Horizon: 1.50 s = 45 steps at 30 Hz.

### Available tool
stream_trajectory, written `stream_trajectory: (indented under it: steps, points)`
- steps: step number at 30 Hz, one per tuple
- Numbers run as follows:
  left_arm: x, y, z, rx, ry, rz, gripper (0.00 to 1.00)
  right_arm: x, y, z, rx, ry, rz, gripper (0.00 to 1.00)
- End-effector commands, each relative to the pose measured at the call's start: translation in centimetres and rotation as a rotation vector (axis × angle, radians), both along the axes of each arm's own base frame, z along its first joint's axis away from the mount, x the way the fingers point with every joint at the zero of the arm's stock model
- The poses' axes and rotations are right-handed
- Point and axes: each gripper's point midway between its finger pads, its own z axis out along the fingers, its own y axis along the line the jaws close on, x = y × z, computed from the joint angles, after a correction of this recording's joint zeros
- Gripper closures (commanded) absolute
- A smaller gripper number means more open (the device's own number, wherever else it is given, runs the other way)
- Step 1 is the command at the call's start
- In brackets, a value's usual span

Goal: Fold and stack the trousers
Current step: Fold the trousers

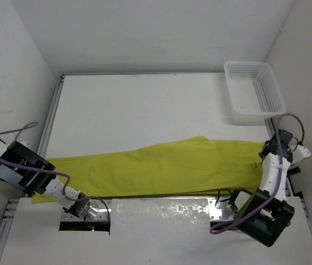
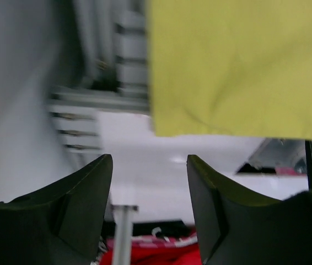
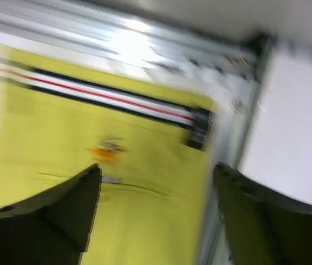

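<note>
The mustard-yellow trousers lie flat across the table's near part, legs to the left, waist to the right. My left gripper is open and empty by the near edge, just off the leg hem; the hem's corner shows above its fingers. My right gripper is open and empty over the waist end. In the blurred right wrist view the yellow cloth and its white, dark-striped waistband trim lie below the open fingers.
A white mesh basket stands at the far right corner. A metal frame rail runs along the table's right edge beside the waist. A shiny plate covers the near edge between the arm bases. White walls enclose the table.
</note>
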Motion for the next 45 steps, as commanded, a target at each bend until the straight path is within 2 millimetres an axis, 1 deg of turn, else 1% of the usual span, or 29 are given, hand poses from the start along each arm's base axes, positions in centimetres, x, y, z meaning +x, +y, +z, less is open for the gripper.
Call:
stream_trajectory:
  steps: [1, 3, 4, 5, 6, 7, 8, 10, 11, 13, 14, 15, 16, 18, 19, 21, 22, 24, 26, 28, 30, 32, 33, 37, 40, 42, 43, 44, 45]
  points:
    - [5.3, 0.9, 4.0, 0.022, -0.212, -0.046, 0.48, 6.9, -2.3, 8.6, -0.199, -0.193, 0.214, 0.25]
    - [6.3, -0.5, 2.6, 0.023, -0.196, -0.062, 0.52, 10.9, 0.3, 10.8, -0.225, -0.255, 0.42, 0.43]
    - [7.5, -1.7, 1.7, 0.022, -0.179, -0.119, 0.53, 11.5, 1.2, 10.8, -0.233, -0.226, 0.489, 0.57]
    - [7.3, -2.5, 0.7, 0.024, -0.149, -0.117, 0.53, 12.0, 2.3, 10.1, -0.217, -0.205, 0.54, 0.62]
    - [7.0, -3.5, -1.3, 0.016, -0.135, -0.123, 0.53, 12.3, 4.7, 7.7, -0.147, -0.157, 0.629, 0.67]
    - [7.2, -4.0, -2.2, 0.022, -0.12, -0.132, 0.53, 11.7, 5.3, 5.9, -0.093, -0.128, 0.631, 0.78]
    - [6.7, -4.1, -3.8, 0.033, -0.094, -0.108, 0.54, 10.3, 6.5, 2.9, -0.022, -0.069, 0.639, 0.85]
    - [6.1, -4.1, -5.2, 0.047, -0.059, -0.072, 0.56, 8.7, 7.6, -1.7, 0.065, -0.01, 0.635, 0.97]
    - [6.6, -3.5, -6.1, 0.07, -0.065, -0.071, 0.56, 10.4, 7.9, -2.2, 0.06, -0.074, 0.66, 1.0]
    - [6.9, -3.2, -7.2, 0.104, -0.047, -0.084, 0.57, 10.8, 8.8, -5.0, 0.136, -0.05, 0.689, 1.0]
    - [7.4, -2.9, -8.2, 0.132, -0.049, -0.085, 0.57, 11.5, 8.7, -5.3, 0.147, -0.047, 0.675, 1.0]
    - [8.1, -3.1, -8.6, 0.151, -0.047, -0.109, 0.57, 10.8, 8.2, -7.1, 0.172, 0.033, 0.639, 1.0]
    - [8.5, -2.9, -8.9, 0.176, -0.042, -0.102, 0.57, 11.8, 7.7, -7.1, 0.173, 0.036, 0.63, 1.0]
    - [10.7, -2.5, -9.8, 0.213, -0.072, -0.119, 0.57, 11.6, 6.9, -9.0, 0.221, 0.082, 0.565, 1.0]
    - [11.5, -2.3, -10.0, 0.23, -0.082, -0.103, 0.58, 11.7, 6.4, -9.2, 0.227, 0.081, 0.527, 1.0]
    - [14.8, -1.3, -10.0, 0.276, -0.128, -0.116, 0.58, 13.0, 5.0, -8.7, 0.206, 0.024, 0.442, 1.0]
    - [16.9, -0.2, -9.1, 0.316, -0.167, -0.103, 0.58, 13.8, 4.7, -8.2, 0.19, -0.019, 0.431, 1.0]
    - [19.6, 0.1, -8.9, 0.337, -0.198, -0.115, 0.58, 16.5, 4.1, -6.8, 0.146, -0.143, 0.433, 1.0]
    - [21.1, 0.5, -8.5, 0.327, -0.19, -0.126, 0.58, 18.7, 4.1, -5.3, 0.143, -0.224, 0.446, 1.0]
    - [20.9, 0.3, -8.6, 0.319, -0.179, -0.146, 0.58, 19.5, 4.0, -4.1, 0.143, -0.246, 0.442, 1.0]
    - [21.6, 0.7, -6.9, 0.354, -0.226, -0.152, 0.58, 18.8, 3.9, -3.6, 0.13, -0.235, 0.433, 1.0]
    - [23.4, 1.3, -3.9, 0.373, -0.303, -0.148, 0.55, 17.8, 3.8, -3.1, 0.12, -0.24, 0.422, 1.0]
    - [25.3, 1.8, -2.0, 0.374, -0.364, -0.141, 0.54, 17.2, 3.9, -3.3, 0.124, -0.234, 0.427, 1.0]
    - [27.3, 1.2, 0.3, 0.297, -0.408, -0.134, 0.52, 17.3, 4.6, -2.3, 0.138, -0.261, 0.492, 0.98]
    - [25.3, -2.0, 2.1, 0.139, -0.411, -0.135, 0.47, 18.3, 4.8, 0.0, 0.109, -0.295, 0.576, 0.94]
    - [23.2, -2.1, 2.8, 0.059, -0.438, -0.076, 0.44, 18.0, 4.7, 1.6, 0.083, -0.283, 0.616, 0.92]
    - [22.3, -3.0, 2.9, -0.02, -0.461, -0.044, 0.42, 17.8, 4.8, 2.2, 0.084, -0.276, 0.628, 0.91]
    - [20.7, -1.6, 2.8, -0.037, -0.466, 0.033, 0.42, 17.7, 4.9, 2.6, 0.075, -0.275, 0.651, 0.9]
    - [19.9, -1.4, 2.2, -0.071, -0.466, 0.076, 0.41, 17.8, 5.3, 3.5, 0.07, -0.302, 0.674, 0.89]
